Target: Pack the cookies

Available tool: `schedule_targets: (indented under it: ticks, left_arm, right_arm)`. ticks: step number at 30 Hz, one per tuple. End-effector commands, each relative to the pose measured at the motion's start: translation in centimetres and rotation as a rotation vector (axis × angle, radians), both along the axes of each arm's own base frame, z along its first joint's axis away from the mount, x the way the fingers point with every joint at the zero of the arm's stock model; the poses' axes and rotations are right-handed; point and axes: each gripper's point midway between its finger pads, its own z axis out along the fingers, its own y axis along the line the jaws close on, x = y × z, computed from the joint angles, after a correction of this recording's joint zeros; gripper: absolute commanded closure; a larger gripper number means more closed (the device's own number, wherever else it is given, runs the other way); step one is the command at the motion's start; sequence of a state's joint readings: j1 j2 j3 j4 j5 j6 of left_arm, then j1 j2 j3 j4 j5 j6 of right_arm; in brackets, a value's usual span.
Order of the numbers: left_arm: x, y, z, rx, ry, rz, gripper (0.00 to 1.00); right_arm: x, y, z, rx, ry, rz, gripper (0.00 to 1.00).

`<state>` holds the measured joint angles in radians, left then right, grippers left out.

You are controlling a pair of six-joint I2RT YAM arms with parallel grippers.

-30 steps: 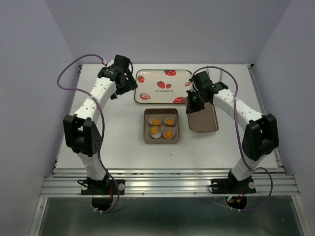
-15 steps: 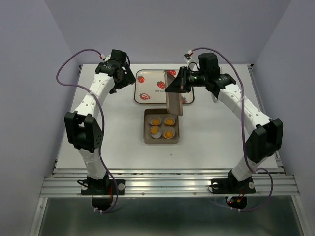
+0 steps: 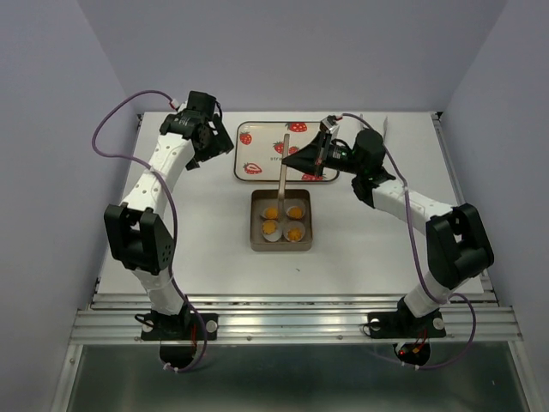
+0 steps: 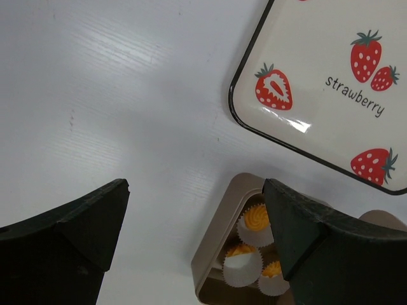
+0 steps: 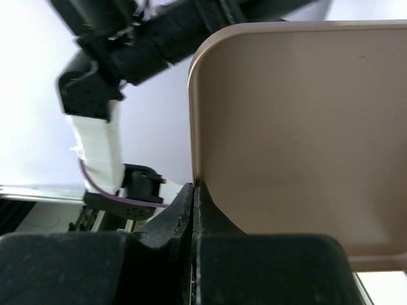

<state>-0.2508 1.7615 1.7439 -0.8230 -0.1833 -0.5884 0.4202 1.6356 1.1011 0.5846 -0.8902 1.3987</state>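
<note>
four cookies (image 3: pixel 282 221) in box (image 3: pixel 254 223) | right fingers (image 5: pixel 166 223) clamped on lid (image 3: pixel 282 172), now swung upright | left fingers (image 4: pixel 70 229) apart

White table (image 3: pixel 197 249), cream black-rimmed strawberry-print tray (image 3: pixel 262 150) at 12 o'clock, tan square box (image 3: pixel 280 246) at centre, white paper cups (image 4: pixel 241 270) inside, tan lid (image 5: pixel 286 127) on edge above it

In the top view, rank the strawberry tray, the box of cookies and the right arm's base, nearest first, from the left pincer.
1. strawberry tray, just right of the left pincer.
2. box of cookies, table centre.
3. right arm's base, near edge, right.
</note>
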Motion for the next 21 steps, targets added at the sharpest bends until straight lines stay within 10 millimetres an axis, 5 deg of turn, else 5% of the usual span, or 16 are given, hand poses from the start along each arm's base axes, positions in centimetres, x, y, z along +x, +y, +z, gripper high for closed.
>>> schedule_targets:
  ticks: [1, 21]
  left_arm:
    - [-1.3, 0.5, 1.7, 0.003, -0.027, -0.011, 0.01]
    - [-4.4, 0.0, -2.3, 0.005, 0.063, -0.038, 0.01]
  right_arm:
    - [-2.4, -0.6, 6.1, 0.206, -0.149, 0.025, 0.99]
    - [-5.9, -0.8, 1.5, 0.304, -0.078, 0.099, 0.99]
